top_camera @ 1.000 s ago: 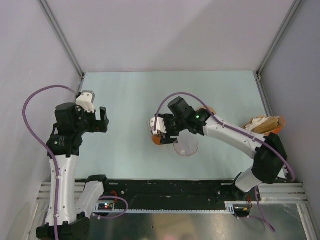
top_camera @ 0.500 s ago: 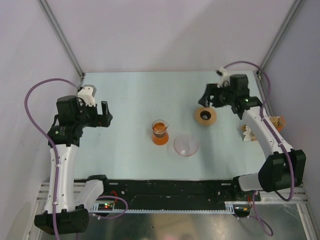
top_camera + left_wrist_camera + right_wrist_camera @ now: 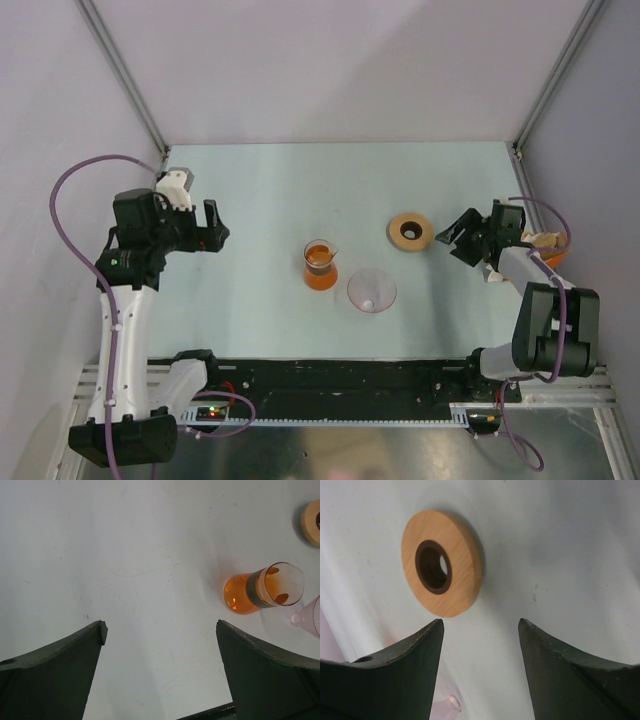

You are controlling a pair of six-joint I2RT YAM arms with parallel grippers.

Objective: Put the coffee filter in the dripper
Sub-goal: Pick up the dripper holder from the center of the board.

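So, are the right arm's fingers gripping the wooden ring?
No, the wooden ring lies flat on the table, beyond the tips of the right fingers, which stand apart.

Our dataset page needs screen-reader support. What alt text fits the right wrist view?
A tan wooden ring with a dark centre hole lies on the pale table. Below it in the frame, the right pincer stands open, holding nothing.

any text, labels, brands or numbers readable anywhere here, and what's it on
None can be read in any view.
Wooden ring and dripper: no print shows on either.
Small board with lit dots at the near rail: too small to read.
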